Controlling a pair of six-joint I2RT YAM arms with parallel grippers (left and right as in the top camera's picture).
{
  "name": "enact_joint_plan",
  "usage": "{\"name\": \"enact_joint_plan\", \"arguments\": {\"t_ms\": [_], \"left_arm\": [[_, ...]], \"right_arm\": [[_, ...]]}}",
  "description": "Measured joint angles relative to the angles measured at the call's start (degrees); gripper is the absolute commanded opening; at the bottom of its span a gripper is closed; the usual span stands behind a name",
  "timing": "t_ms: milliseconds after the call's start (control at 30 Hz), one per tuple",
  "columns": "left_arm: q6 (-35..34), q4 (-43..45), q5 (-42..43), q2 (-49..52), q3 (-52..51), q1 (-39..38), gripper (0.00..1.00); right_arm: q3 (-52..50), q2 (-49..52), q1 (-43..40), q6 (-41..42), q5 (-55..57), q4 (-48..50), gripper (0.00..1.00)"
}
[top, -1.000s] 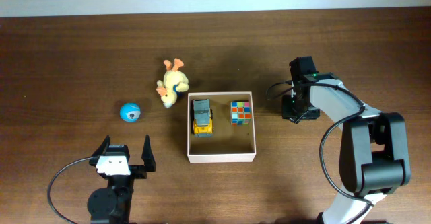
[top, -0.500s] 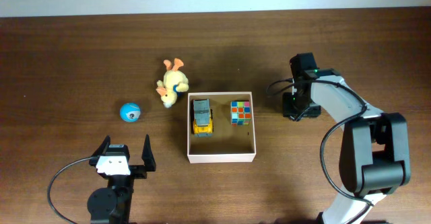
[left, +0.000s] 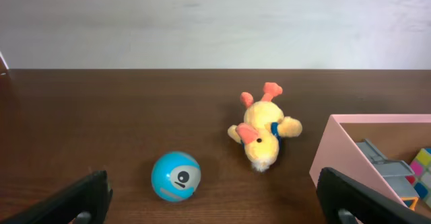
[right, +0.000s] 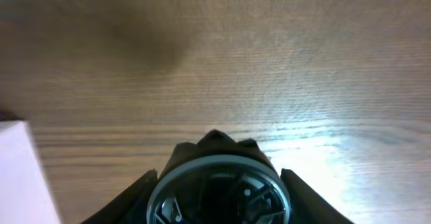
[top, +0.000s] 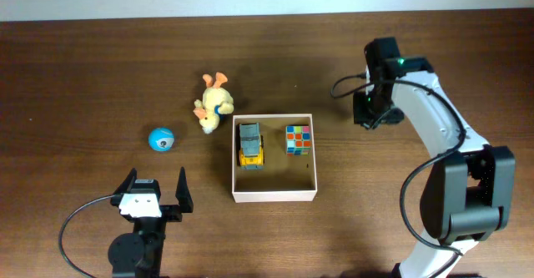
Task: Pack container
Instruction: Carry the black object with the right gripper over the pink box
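The container (top: pixel 274 196), a shallow cream-walled box with a tan floor, sits mid-table and holds a yellow toy truck (top: pixel 250 144) and a colour cube (top: pixel 298 139). Its wall shows in the left wrist view (left: pixel 337 158) and as a corner in the right wrist view (right: pixel 17 167). A plush duck (top: pixel 213 104) and a blue ball (top: pixel 162 139) lie left of it. My right gripper (top: pixel 371 113) is right of the box, shut on a black round object with a grey rim (right: pixel 219 194). My left gripper (top: pixel 155 196) is open and empty near the front edge, in front of the ball (left: pixel 176 176).
The duck (left: pixel 264 131) lies on its side just off the box's back-left corner. The dark wooden table (top: pixel 100 61) runs to a pale wall at the back. The right arm's cable loops beside the box's right side.
My right gripper has moved toward the back of the table, carrying the black round object. The left arm and the toys have not moved.
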Motion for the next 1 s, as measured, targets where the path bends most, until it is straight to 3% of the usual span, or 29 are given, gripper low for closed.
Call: {"name": "enact_joint_plan", "arguments": {"t_ms": [433, 1000], "left_arm": [[0.0, 0.0, 0.0, 0.0, 0.0, 0.0, 0.99], [0.0, 0.0, 0.0, 0.0, 0.0, 0.0, 0.99]], "right_arm": [[14.9, 0.0, 5.7, -1.8, -0.9, -9.0, 0.52], [16.0, 0.0, 22.7, -1.9, -3.3, -9.4, 0.52]]}}
